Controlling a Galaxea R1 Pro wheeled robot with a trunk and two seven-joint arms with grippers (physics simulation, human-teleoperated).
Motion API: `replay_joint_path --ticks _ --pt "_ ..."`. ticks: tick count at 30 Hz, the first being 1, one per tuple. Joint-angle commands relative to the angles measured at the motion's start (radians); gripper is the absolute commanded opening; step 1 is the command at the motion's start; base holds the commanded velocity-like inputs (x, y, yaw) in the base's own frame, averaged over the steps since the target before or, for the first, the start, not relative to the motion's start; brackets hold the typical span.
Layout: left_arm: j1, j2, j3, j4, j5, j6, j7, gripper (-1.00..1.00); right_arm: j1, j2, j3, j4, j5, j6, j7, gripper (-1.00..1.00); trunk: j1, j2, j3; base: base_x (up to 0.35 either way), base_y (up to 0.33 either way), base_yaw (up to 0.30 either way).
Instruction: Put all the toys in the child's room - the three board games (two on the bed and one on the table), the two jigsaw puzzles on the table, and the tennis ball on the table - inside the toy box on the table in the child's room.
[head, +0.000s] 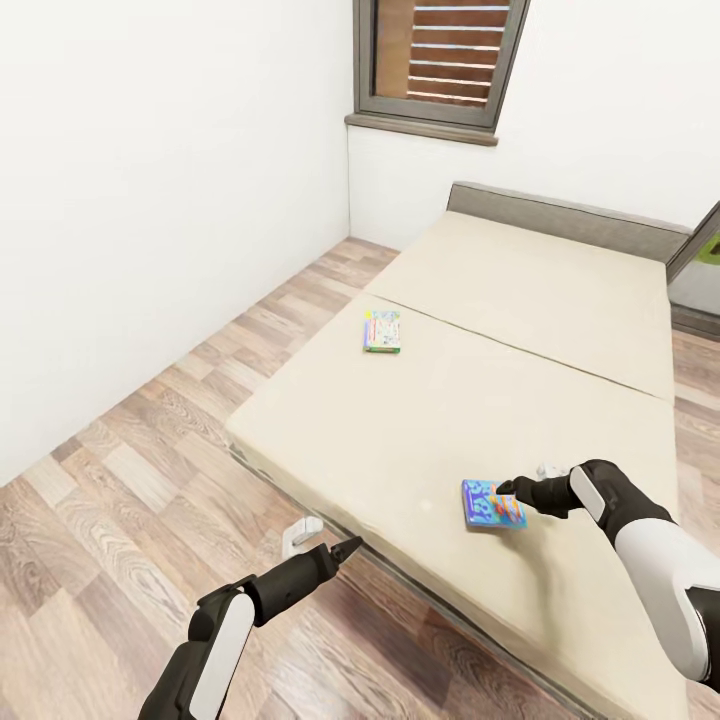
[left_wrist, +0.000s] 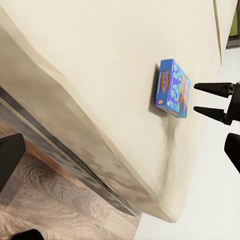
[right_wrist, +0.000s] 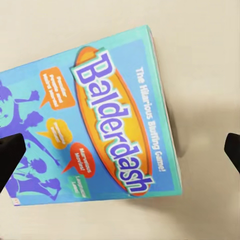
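1. Right wrist view: the Balderdash board game (right_wrist: 95, 125) lies flat, face up on the beige mattress. Lid is turquoise and blue, with an orange oval behind the white-and-purple title, orange speech bubbles and purple silhouette figures.
2. Handling, as judged: a rigid, thin cardboard box, probably light, with a smooth printed lid that could slide between the pads. The flat face offers no purchase. Best hold is across two opposite long edges, near the middle of their length, so the box does not swing. The soft mattress should let a finger sink in beside an edge.
3. Position: in the head view the box (head: 492, 503) sits near the front of the bed (head: 520, 330), on the right.
4. Right gripper (head: 507, 489): fingers spread, nothing held. In its own wrist view the two dark fingertips (right_wrist: 11, 160) stand wide at either side, one over the box's corner area, the other over bare mattress. Left wrist view shows the same gripper (left_wrist: 212, 100) parted, just beside the box's short end; touching or not, I cannot tell.
5. Left gripper (head: 345, 548): hangs low over the wood-plank floor (head: 120, 540) off the bed's front edge, carrying nothing; it is open.
6. Second board game (head: 381, 331): green-edged, pale lid, farther up the mattress near the seam, well apart from the first.
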Motion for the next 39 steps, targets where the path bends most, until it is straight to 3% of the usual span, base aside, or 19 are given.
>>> replay_joint_path --ticks 1,39 --pt "0.000 0.000 0.001 -0.001 0.004 0.007 0.000 1.00 0.000 0.000 -0.006 -0.001 0.003 0.005 0.004 1.00 0.000 0.000 -0.001 -0.021 0.000 0.000" --pt "0.000 0.000 0.001 -0.001 0.004 0.007 -0.002 1.00 -0.001 -0.001 -0.006 -0.003 0.002 0.004 0.008 1.00 0.000 0.000 -0.010 -0.003 0.000 0.000"
